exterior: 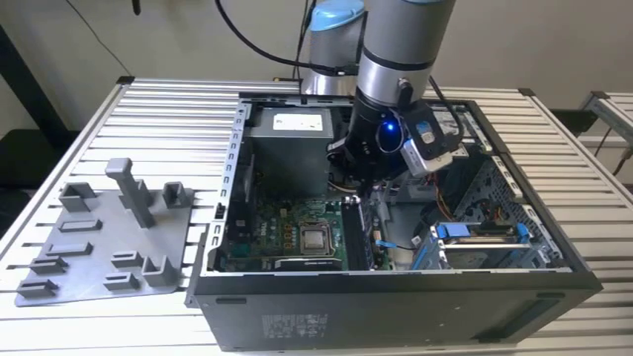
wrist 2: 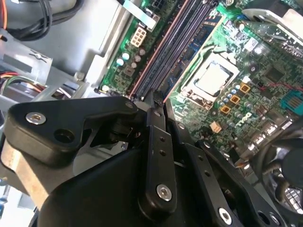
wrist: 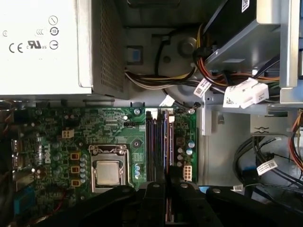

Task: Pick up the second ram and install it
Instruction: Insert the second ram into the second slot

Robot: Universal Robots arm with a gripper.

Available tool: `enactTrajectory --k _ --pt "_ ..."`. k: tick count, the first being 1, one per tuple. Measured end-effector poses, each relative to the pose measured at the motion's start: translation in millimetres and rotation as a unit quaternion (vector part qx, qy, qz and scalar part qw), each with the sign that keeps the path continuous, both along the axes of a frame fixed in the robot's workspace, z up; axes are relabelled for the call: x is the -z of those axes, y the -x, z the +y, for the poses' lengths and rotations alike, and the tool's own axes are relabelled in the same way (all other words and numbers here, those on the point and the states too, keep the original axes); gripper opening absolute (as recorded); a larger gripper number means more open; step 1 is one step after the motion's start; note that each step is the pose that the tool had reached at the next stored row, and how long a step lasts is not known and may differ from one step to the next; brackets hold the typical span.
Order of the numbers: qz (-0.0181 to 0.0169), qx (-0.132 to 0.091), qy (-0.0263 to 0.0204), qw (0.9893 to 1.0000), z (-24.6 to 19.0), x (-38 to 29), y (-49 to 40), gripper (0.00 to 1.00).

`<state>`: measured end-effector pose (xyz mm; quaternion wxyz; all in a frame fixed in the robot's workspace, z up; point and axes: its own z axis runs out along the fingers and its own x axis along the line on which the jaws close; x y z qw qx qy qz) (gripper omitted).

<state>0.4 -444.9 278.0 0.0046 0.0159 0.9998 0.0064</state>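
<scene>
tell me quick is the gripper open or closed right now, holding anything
gripper: closed on the second ram, held edge-on at the memory slots of the motherboard

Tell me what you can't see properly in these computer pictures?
1. Near end of the memory slots: first wrist view, covered by the gripper.
2. The second ram: both wrist views, too slim to tell from the slots, so seated or not is unclear.
3. Front edge of the motherboard: exterior view, behind the case wall.

Slatted table [exterior: 168, 111] with tray [exterior: 99, 248], computer case [exterior: 396, 315]
</scene>
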Motion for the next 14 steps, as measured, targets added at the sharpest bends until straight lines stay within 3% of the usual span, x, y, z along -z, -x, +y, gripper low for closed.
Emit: enactTrajectory --k 5,10,14 --pt "0.0039 0.000 0.0036 1.0000 -1.8 4.2 1.1 0.14" --pt "0.0094 0.000 0.0170 0.9998 -3.8 5.6 1.5 0.14" --pt "0.0096 -0.001 0.0207 0.9997 -4.5 10.6 1.5 0.14"
